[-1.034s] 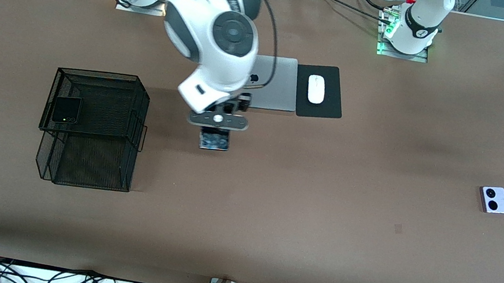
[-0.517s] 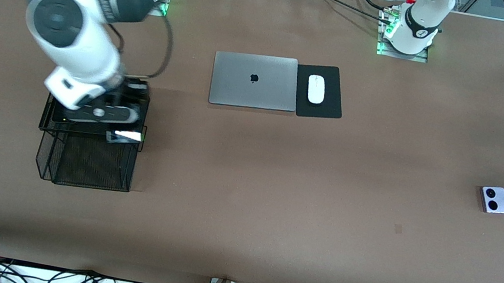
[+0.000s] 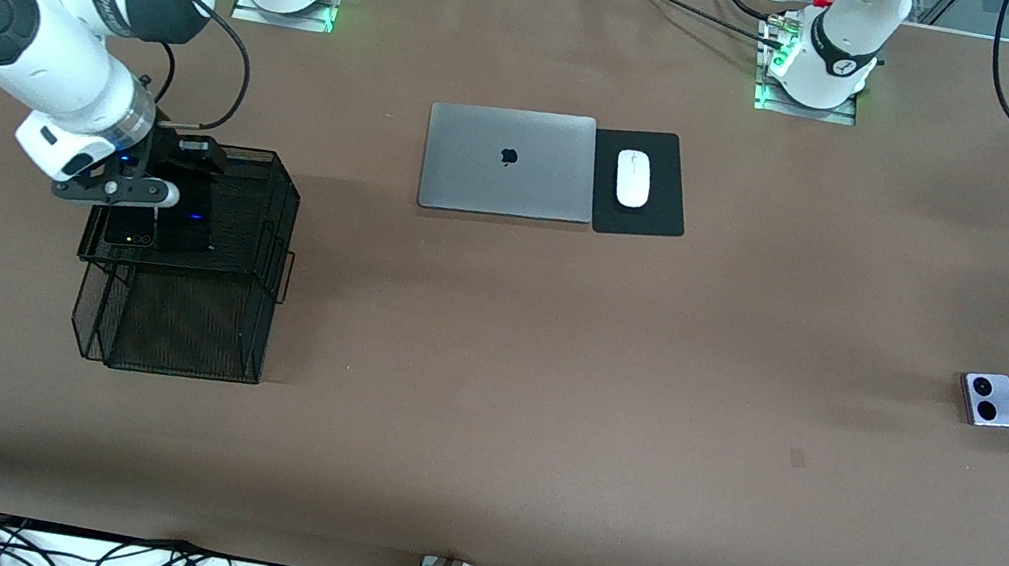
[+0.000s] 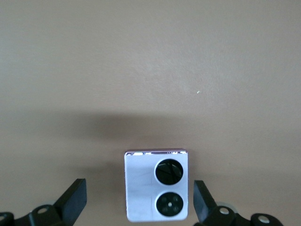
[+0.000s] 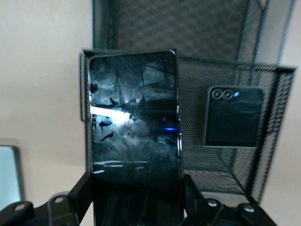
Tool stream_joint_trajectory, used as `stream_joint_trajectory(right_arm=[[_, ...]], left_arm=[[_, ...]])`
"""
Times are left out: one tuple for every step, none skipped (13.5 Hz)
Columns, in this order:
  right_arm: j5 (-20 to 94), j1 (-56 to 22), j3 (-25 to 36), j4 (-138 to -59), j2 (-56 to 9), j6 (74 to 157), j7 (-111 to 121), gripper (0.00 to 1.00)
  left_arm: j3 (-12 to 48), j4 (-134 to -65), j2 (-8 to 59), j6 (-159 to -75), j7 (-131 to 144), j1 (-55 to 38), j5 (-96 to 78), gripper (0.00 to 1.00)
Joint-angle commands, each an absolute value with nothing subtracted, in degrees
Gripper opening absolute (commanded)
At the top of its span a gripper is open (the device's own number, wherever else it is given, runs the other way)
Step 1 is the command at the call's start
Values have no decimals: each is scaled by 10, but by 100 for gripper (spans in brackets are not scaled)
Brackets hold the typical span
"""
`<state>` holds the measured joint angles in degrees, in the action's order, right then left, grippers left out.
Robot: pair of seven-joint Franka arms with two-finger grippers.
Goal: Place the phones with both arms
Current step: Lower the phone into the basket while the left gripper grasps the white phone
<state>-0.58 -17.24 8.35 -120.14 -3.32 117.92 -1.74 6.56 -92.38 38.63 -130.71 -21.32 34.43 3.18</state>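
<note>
- The right arm's black 2-finger end effector (image 3: 160, 218) hangs over the upper tier of the black wire-mesh basket (image 3: 267, 185), clenched on the long slim black slab phone (image 5: 134, 117); its fingers (image 5: 82, 188) press the phone's long edges.
- The small square black folded flip phone (image 3: 132, 220) lies flat in that upper tier, at the corner toward the right arm's end of the tabletop (image 3: 486, 402) (in the right wrist view it sits beside the held slab phone, not touching it).
- The left arm's black 2-finger end effector (image 4: 138, 207) is low over the small square lilac-white flip phone with 2 black camera circles (image 4: 156, 186), released, with a finger (image 4: 75, 200) on each side of the phone and clear of it.
- That lilac-white phone rests flat on the brown tabletop near the left arm's end.
- The closed grey laptop (image 3: 511, 161) lies mid-tabletop, touching a black mouse pad (image 3: 652, 215) that carries the white computer mouse (image 3: 632, 178).
</note>
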Motion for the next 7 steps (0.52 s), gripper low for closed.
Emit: stream_joint_trajectory(right_arm=[[11, -178, 92, -1274, -5, 1238, -18, 0], [18, -178, 92, -1274, -10, 1237, -23, 0], [23, -178, 92, -1274, -14, 1237, -27, 0], [32, -178, 93, -1274, -25, 1237, -32, 0], [40, -177, 93, -1274, -35, 1239, -32, 0], [45, -177, 93, -1273, -43, 1244, -32, 0], [47, -177, 93, -1272, -51, 1253, -32, 0]], left_arm=[[69, -910, 396, -1299, -236, 345, 34, 100], [69, -912, 399, -1298, -238, 345, 35, 100], [69, -918, 399, -1298, -249, 345, 35, 100], [69, -920, 402, -1298, -259, 345, 35, 100], [69, -920, 407, -1299, -261, 345, 34, 100], [69, -923, 408, -1299, -261, 345, 33, 100], [70, -923, 410, -1301, -261, 344, 34, 100]])
